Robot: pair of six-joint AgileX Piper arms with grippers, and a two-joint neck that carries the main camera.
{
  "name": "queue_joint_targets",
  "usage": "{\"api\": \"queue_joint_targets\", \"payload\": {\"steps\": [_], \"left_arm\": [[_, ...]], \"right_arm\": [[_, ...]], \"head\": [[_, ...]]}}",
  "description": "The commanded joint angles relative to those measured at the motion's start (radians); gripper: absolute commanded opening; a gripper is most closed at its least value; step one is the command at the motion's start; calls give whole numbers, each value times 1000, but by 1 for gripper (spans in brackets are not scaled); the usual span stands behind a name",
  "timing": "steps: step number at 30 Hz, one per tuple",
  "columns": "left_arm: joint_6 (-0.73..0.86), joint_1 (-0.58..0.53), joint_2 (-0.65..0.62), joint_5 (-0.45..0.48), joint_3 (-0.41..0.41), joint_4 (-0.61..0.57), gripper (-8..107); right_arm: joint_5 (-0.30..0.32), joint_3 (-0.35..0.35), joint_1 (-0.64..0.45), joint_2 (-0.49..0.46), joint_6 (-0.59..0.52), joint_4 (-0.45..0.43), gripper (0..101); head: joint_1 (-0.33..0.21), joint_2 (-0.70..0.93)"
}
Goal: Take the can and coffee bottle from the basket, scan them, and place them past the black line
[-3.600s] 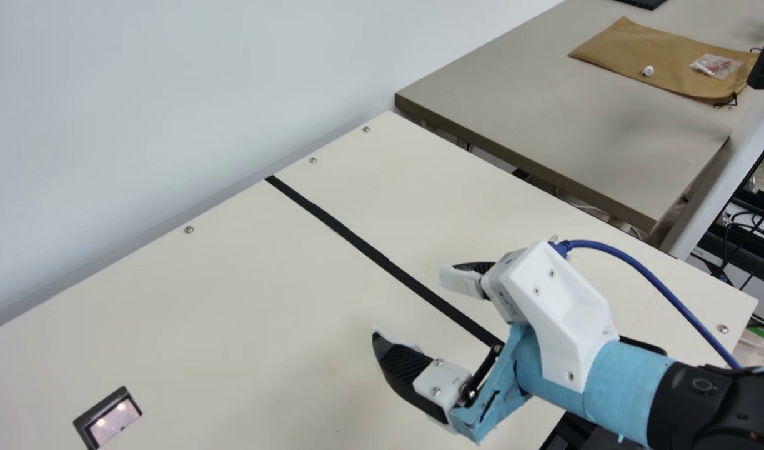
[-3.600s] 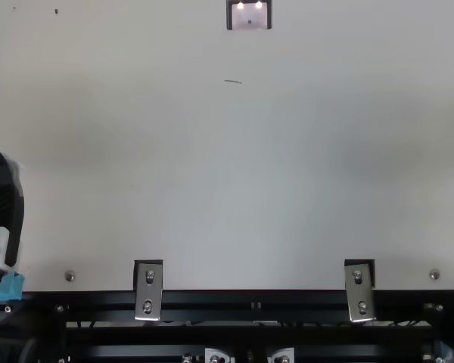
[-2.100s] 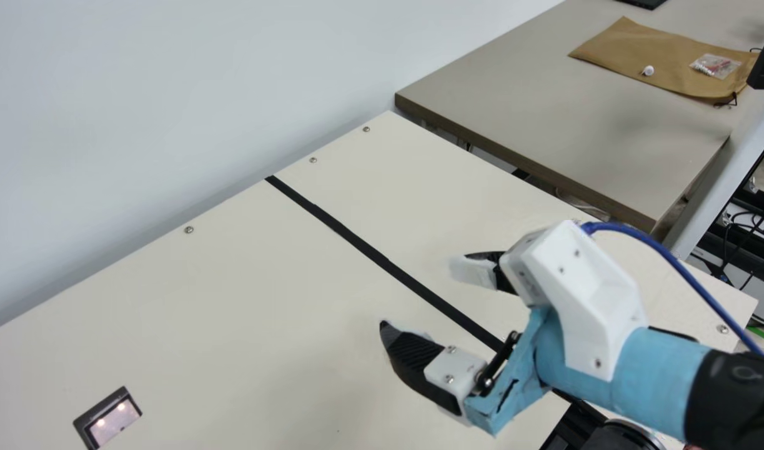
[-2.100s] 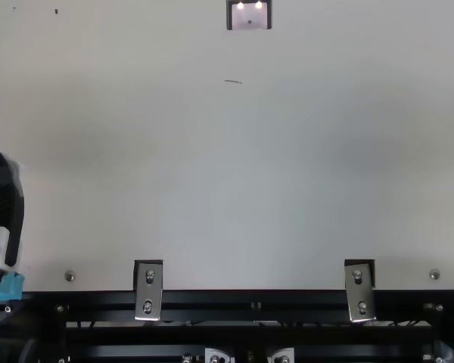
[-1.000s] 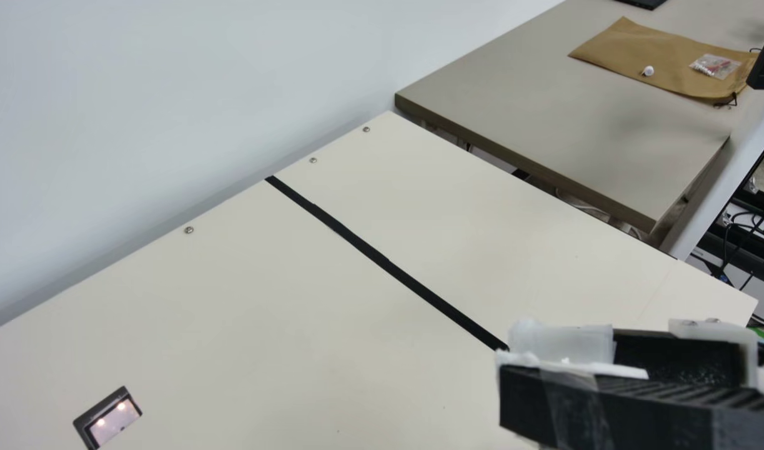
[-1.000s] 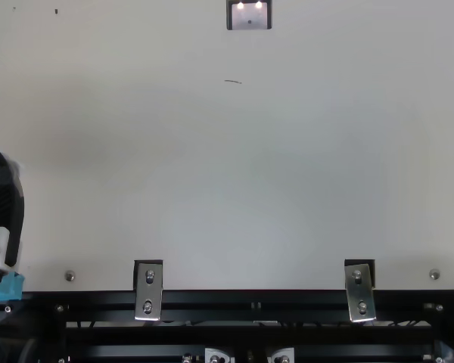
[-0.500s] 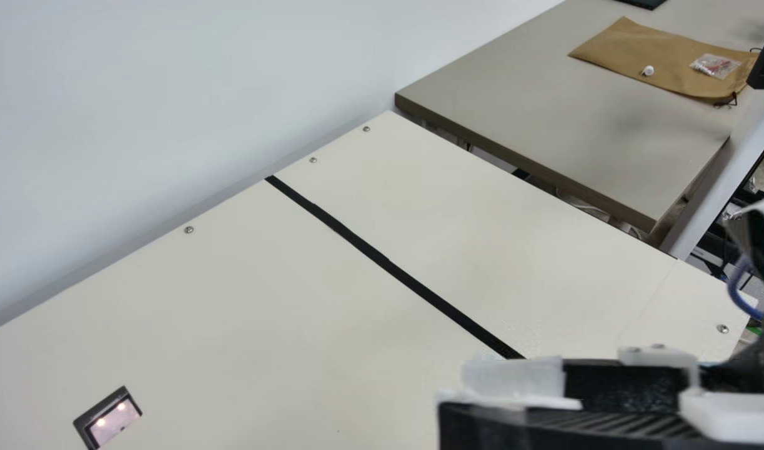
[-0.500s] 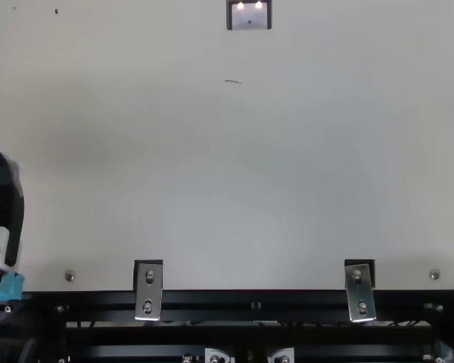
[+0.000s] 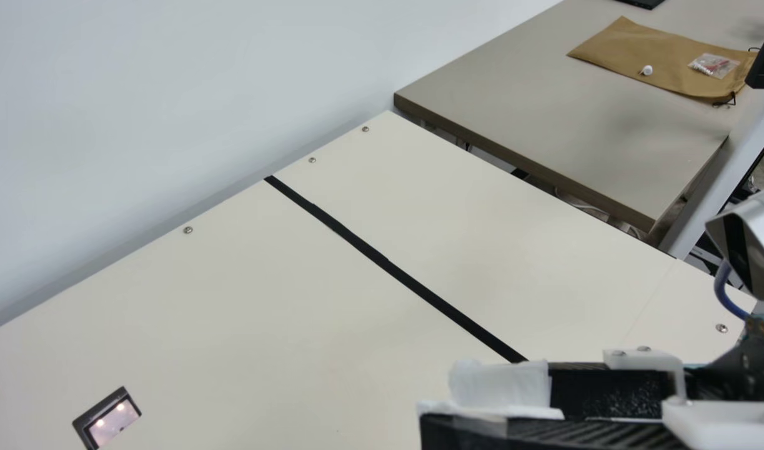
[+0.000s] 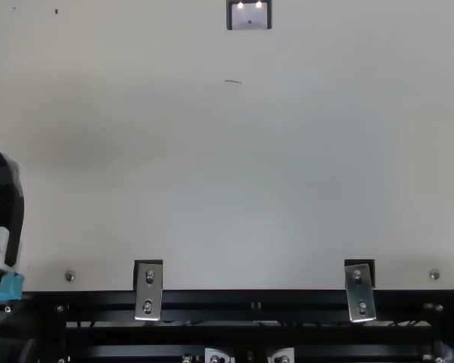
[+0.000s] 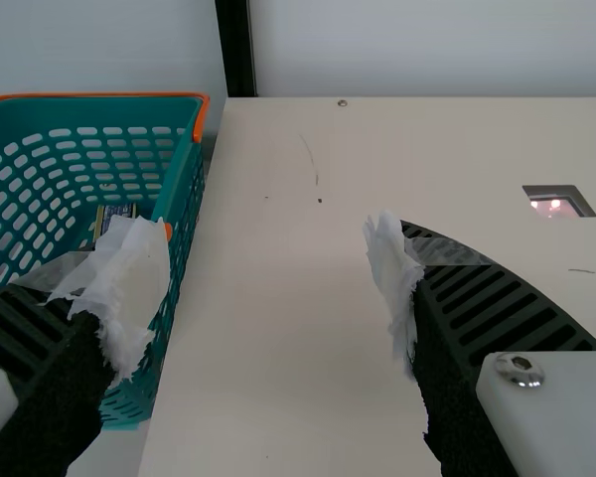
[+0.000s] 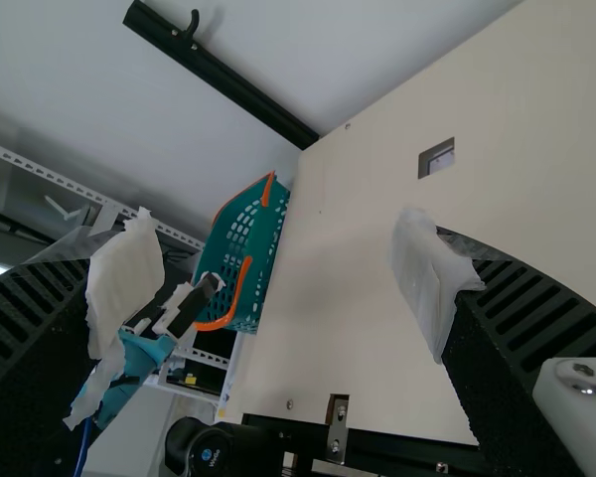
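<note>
Twice shown, with fingers (image 11: 134,288) wide and unladen: at left gripper (image 11: 261,268), at right gripper (image 12: 278,276). Partly behind one of the left pair: basket (image 11: 187,189), with unidentified item (image 11: 107,213) inside. Apparently at picking stage; next, align above, then lower.

You see a pale wall (image 9: 169,112) behind the cream table (image 9: 232,312), a grey desk (image 9: 563,119) just beside it, and perforated metal shelving (image 12: 50,177) in the right wrist view.
</note>
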Motion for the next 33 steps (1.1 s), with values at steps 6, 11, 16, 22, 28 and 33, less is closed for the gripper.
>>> {"api": "queue_joint_targets", "payload": {"steps": [6,11,16,22,28,33], "left_arm": [[0,0,0,0,0,0,90],[0,0,0,0,0,0,90],[0,0,0,0,0,0,90],[0,0,0,0,0,0,90],[0,0,0,0,0,0,90],[0,0,0,0,0,0,90]], "right_arm": [[0,0,0,0,0,0,101],[0,0,0,0,0,0,101],[0,0,0,0,0,0,101],[0,0,0,0,0,0,101],[0,0,0,0,0,0,101],[0,0,0,0,0,0,101]], "head": [[57,106],[72,250],[64,408],[35,599],[-29,782],[-52,924]]}}
